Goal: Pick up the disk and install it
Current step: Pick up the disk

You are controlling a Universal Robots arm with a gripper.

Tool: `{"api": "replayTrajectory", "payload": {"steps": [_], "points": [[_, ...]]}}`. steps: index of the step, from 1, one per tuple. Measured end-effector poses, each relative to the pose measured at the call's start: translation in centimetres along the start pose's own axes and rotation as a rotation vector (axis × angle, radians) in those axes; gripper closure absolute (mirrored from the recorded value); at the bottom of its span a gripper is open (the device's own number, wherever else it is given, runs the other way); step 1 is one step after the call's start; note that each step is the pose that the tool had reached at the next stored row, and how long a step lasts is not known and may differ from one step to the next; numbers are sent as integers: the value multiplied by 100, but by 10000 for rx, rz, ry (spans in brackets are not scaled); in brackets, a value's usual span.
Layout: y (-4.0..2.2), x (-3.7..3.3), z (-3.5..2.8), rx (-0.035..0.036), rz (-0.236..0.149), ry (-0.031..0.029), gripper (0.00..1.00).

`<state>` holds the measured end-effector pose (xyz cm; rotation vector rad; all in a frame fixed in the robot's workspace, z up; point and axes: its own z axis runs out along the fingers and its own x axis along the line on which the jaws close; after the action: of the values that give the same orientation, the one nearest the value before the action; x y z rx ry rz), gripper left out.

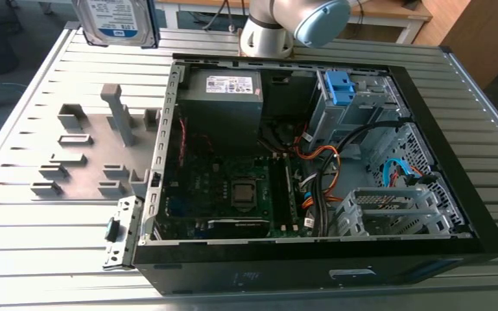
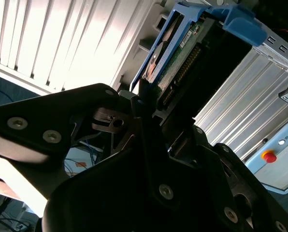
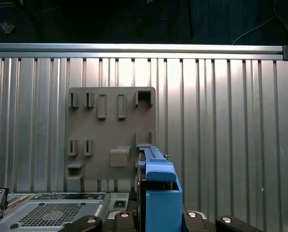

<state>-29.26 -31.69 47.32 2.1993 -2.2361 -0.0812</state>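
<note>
The disk (image 1: 115, 19), a silver drive with a white-and-blue label in a blue carrier, hangs in the air over the far corner of the table on the exterior view's left. In the second wrist view my gripper (image 2: 149, 104) is shut on the disk (image 2: 175, 53), gripping its near end, with the circuit-board side and the blue carrier showing. In the first wrist view the carrier's blue edge (image 3: 159, 193) stands upright above the grey fixture plate (image 3: 110, 140). The open computer case (image 1: 158, 155) lies on the table, well apart from the disk.
The grey fixture plate (image 1: 93, 155) with upright holders lies on the exterior view's left of the case. Inside the case are a power supply (image 1: 223, 87), a blue latch (image 1: 340, 87) on the drive bay, cables and a metal cage (image 1: 396, 207). The arm's base (image 1: 266, 35) stands behind the case.
</note>
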Motion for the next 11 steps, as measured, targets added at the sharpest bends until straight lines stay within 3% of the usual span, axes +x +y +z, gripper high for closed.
{"api": "replayTrajectory", "payload": {"steps": [11], "points": [[-117, -2, -5, -1, -1, 0, 64]]}}
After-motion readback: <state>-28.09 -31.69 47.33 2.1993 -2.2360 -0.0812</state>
